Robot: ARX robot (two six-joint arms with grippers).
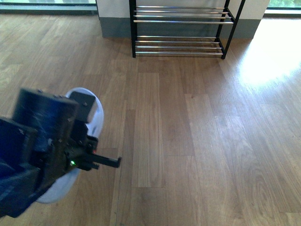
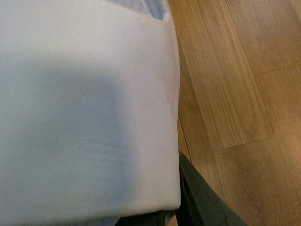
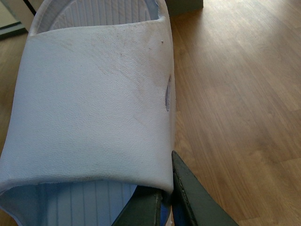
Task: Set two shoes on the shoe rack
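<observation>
Plainly, these shoes are pale slide sandals rather than lace-ups. In the front view the shoe rack (image 1: 181,21) stands at the top centre of the frame against a grey-based wall, its chrome rods bare between black side frames. Wooden floor (image 1: 188,141) fills the middle and right of the frame. The left arm (image 1: 42,136) bulks dark and blurred in the lower left corner, and the left gripper (image 1: 101,160) reaches out toward the frame's centre with a small green light on its body. The white slide (image 1: 97,120) shows behind and below that arm in the lower left, well apart from the rack. The right arm is outside this view.

The left wrist view is nearly filled by the white slide (image 2: 84,103), its broad smooth strap close to the lens and partly shadowed. One dark finger (image 2: 202,202) lies just beside the strap's edge over the floor (image 2: 235,70). This gripper is clamped on the strap's edge.

In the right wrist view the second slide (image 3: 89,103) shows a grained white strap with faint scuffs, a small dark mark at its edge, and a ribbed footbed at both ends. The right gripper (image 3: 167,202) has its dark fingers (image 3: 193,197) drawn close with the strap's edge pinched between them, one inside and one outside.
</observation>
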